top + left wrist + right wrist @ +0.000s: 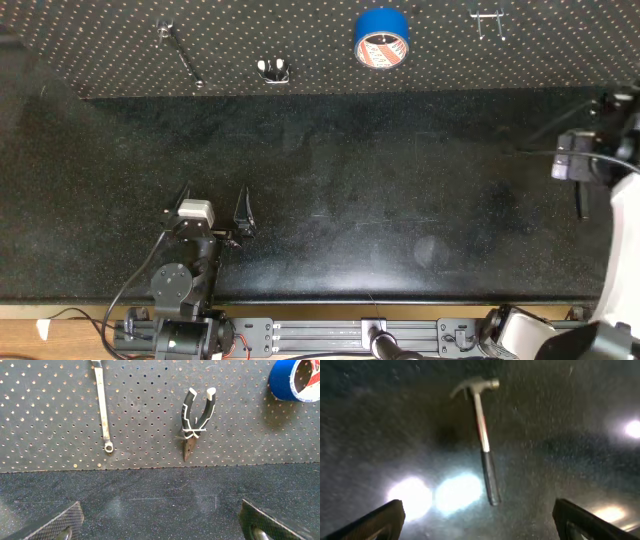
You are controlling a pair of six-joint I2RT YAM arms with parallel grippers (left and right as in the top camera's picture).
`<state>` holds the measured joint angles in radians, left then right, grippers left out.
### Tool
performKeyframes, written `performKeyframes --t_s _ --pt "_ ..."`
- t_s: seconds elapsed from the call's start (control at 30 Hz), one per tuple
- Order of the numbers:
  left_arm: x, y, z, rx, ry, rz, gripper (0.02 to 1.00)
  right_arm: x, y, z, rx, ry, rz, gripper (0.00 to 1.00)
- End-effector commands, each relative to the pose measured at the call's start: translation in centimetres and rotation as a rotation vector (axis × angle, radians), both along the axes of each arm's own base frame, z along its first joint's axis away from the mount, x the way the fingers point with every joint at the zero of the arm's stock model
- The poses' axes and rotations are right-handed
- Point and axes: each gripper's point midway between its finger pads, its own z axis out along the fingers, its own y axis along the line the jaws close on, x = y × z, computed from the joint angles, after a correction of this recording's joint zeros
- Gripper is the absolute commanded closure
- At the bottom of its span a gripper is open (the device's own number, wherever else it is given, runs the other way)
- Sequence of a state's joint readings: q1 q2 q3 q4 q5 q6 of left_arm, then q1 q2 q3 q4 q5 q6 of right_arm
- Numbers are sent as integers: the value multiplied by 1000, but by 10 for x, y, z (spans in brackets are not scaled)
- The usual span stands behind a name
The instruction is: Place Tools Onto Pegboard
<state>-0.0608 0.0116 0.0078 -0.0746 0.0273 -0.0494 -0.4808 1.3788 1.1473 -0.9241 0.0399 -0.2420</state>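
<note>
One hammer is lying flat on the mat at three o'clock, beneath the right gripper, jaws spread and empty, handle crossing their gap, while the left gripper, likewise unclenched, is sitting well apart at nine o'clock.

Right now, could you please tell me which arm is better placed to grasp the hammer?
Right: the right tool hangs open over the hammer, while the left tool faces the pegboard, far from it.

My left arm is black, with a silver block on it and black cables looping near the rail. My right arm is white. My fingers show carbon weave.
</note>
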Motion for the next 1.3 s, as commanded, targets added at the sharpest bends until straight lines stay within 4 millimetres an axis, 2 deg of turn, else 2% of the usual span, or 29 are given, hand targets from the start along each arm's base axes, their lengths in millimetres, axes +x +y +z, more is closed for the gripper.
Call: performKeyframes --t_s 0.03,0.13,0.2,0.37,0.67,0.7,0.73,0.77,0.8,0.83,0.9,0.93,0.97,1.0,1.03,1.13,1.23,1.27,1.3 --pt "0 -1 -1 2 0 -7 23 -17 -13 -57 226 12 18 23" --pt "0 -1 -1 2 0 -7 23 -15 -18 -78 220 61 115 16" --pt "0 -1 -1 2 -1 -7 23 -8 -26 -84 199 47 117 14" --pt "0 -1 -1 2 0 -7 23 -17 -38 -119 223 131 135 12" --pt "0 -1 -1 2 0 -7 23 -24 -39 -143 218 210 230 12" --pt "0 -1 -1 2 0 -7 23 -29 -45 -144 189 244 219 117" --pt "0 -1 -1 2 0 -7 23 -31 -46 -144 181 256 216 400" --pt "0 -1 -1 2 -1 -7 23 -32 -45 -144 185 260 216 630" --pt "0 -1 -1 2 -1 -7 23 -32 -45 -144 186 261 216 796" --pt "0 -1 -1 2 -1 -7 20 -33 -45 -144 188 262 216 921" --pt "0 -1 -1 2 0 -7 23 -25 -39 -140 213 214 211 925" --pt "0 -1 -1 2 0 -7 23 -10 -30 -122 235 110 231 923" --pt "0 -1 -1 2 -1 -7 23 7 -21 -89 242 -27 234 925" --pt "0 -1 -1 2 0 -7 23 18 -16 -44 214 -160 168 925" --pt "0 -1 -1 2 0 -7 23 26 -1 -1 173 -267 145 925" --pt "0 -1 -1 2 0 -7 23 41 72 78 131 -485 272 925" --pt "0 -1 -1 2 -1 -7 20 59 144 117 163 -628 445 925" --pt "0 -1 -1 2 -1 -7 23 63 158 117 174 -632 490 925" --pt "0 -1 -1 2 -1 -7 23 65 164 115 180 -628 505 925"
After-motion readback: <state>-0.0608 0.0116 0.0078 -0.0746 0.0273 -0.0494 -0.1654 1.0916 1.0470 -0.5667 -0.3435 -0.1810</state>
